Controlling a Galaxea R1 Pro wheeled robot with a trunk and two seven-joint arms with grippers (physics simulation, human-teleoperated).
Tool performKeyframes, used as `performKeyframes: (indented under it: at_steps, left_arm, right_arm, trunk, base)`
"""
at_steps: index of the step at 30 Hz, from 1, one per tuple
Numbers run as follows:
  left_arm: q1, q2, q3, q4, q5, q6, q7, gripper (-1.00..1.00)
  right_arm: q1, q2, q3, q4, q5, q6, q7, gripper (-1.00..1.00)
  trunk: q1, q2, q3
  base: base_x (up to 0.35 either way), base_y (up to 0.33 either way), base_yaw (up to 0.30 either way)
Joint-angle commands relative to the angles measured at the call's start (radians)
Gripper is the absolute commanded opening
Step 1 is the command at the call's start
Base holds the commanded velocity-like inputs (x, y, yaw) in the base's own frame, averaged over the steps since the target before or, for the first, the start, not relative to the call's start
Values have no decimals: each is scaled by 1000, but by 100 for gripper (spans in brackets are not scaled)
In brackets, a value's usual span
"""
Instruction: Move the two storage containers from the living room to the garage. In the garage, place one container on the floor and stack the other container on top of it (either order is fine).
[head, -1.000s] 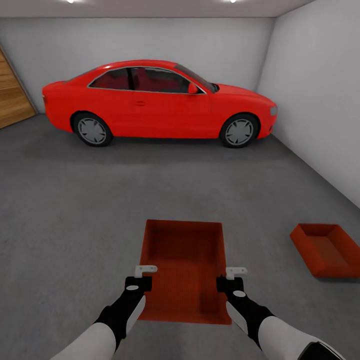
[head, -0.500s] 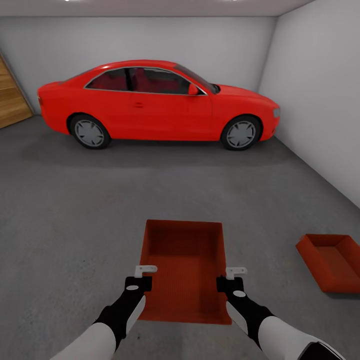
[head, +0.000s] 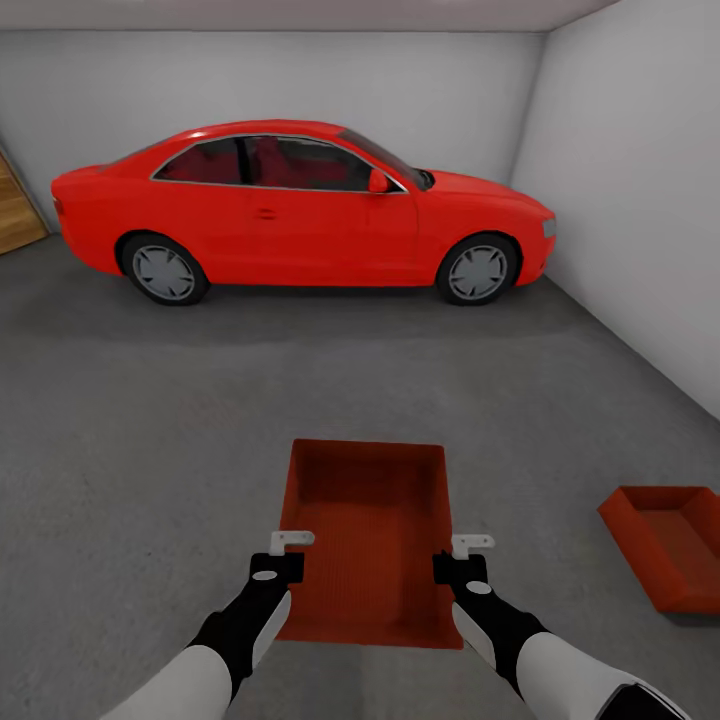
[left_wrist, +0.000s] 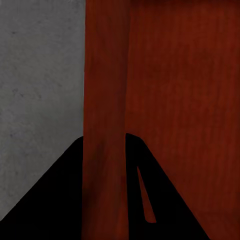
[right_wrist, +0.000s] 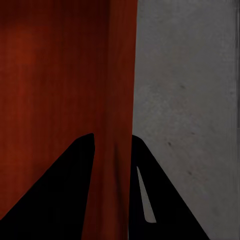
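Note:
I hold one orange-red storage container (head: 368, 520) level in front of me, above the dark grey floor (head: 150, 450) of the garage. My left gripper (head: 288, 560) is shut on its left wall (left_wrist: 105, 125), one finger on each side. My right gripper (head: 462, 562) is shut on its right wall (right_wrist: 117, 100) the same way. The second storage container (head: 668, 545) lies on the floor at the right, cut off by the picture's edge.
A red car (head: 300, 210) stands side-on across the back of the room. A pale grey wall (head: 640, 200) runs along the right. A wooden panel (head: 15, 215) shows at the far left. Open concrete lies between me and the car.
The whole picture has shifted: the car and wooden panel slid left and the container on the floor moved right and down. The held container and both grippers keep their place.

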Motion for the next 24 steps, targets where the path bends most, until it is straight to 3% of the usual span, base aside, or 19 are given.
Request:
performKeyframes:
  at_steps: [1, 24]
  left_arm:
    - [0, 2, -21, 7, 31, 55, 6, -100]
    - [0, 2, -21, 7, 31, 55, 6, -100]
  right_arm:
    - [-3, -1, -12, -1, 9, -7, -33, -100]
    - [-3, 0, -12, -1, 9, -7, -33, -100]
  trunk:
    - [1, -2, -2]
    - [1, -2, -2]
  base:
    - [322, 0, -256]
    - [322, 0, -277]
